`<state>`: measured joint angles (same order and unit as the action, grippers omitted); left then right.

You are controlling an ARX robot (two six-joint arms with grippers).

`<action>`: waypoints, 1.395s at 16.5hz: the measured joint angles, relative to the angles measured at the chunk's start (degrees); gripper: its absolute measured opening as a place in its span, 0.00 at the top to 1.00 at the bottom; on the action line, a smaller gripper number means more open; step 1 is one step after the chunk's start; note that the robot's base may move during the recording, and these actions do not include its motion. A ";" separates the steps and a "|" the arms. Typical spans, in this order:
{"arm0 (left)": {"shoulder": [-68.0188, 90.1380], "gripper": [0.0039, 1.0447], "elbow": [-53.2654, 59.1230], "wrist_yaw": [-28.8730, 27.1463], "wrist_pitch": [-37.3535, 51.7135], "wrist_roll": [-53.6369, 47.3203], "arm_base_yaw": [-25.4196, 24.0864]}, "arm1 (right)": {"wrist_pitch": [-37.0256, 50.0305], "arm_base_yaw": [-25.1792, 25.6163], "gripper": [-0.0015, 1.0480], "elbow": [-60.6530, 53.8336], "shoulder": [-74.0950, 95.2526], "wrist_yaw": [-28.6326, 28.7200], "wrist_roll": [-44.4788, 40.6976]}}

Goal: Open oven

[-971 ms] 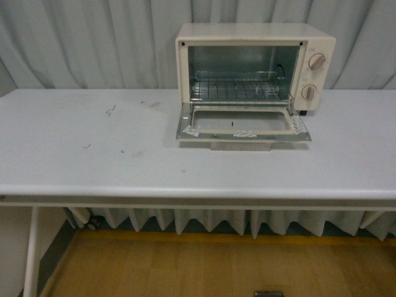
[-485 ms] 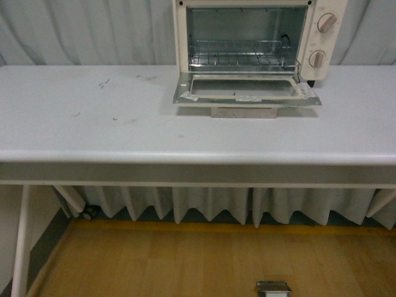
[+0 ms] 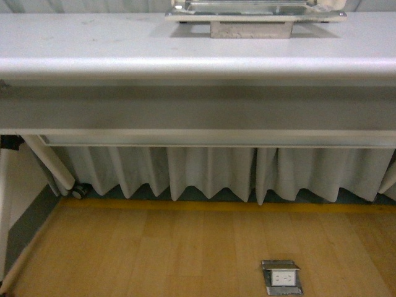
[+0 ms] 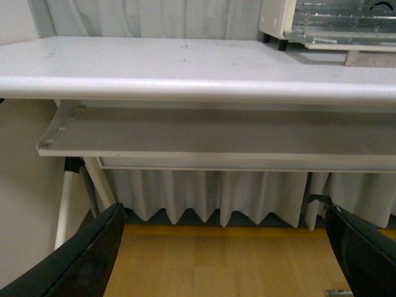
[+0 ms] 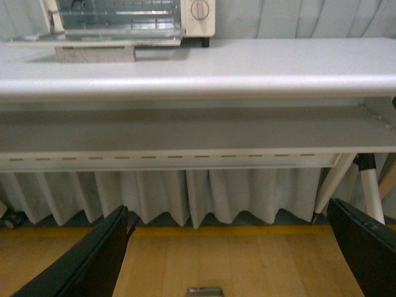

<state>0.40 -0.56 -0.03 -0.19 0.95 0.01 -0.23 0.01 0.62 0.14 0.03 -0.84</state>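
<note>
Oven (image 5: pixel 124 21) door down, apparently flat — both grippers (image 4: pixel 223 260) (image 5: pixel 229 260) spread wide, empty.

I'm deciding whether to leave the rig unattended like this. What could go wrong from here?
1. The oven door lies fully open, jutting toward the table edge on its handle; anything passing along the front could catch it.
2. Both end effectors, left and right, sit open below the tabletop; moving straight forward might strike the table's front edge.
3. The front camera sees only the door's edge, so the oven's state is poorly monitored.
</note>
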 joint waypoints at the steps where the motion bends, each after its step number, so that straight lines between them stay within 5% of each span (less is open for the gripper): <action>1: 0.00 0.06 0.00 0.02 -0.02 0.00 0.00 | 0.04 0.00 0.06 0.00 0.02 0.02 0.00; 23: 0.00 0.06 0.00 0.02 -0.09 -0.13 0.00 | -0.04 0.00 0.06 0.00 0.04 -0.04 0.00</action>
<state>0.40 -0.56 -0.01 -0.27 0.82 0.01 -0.27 0.01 0.62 0.19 -0.01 -0.84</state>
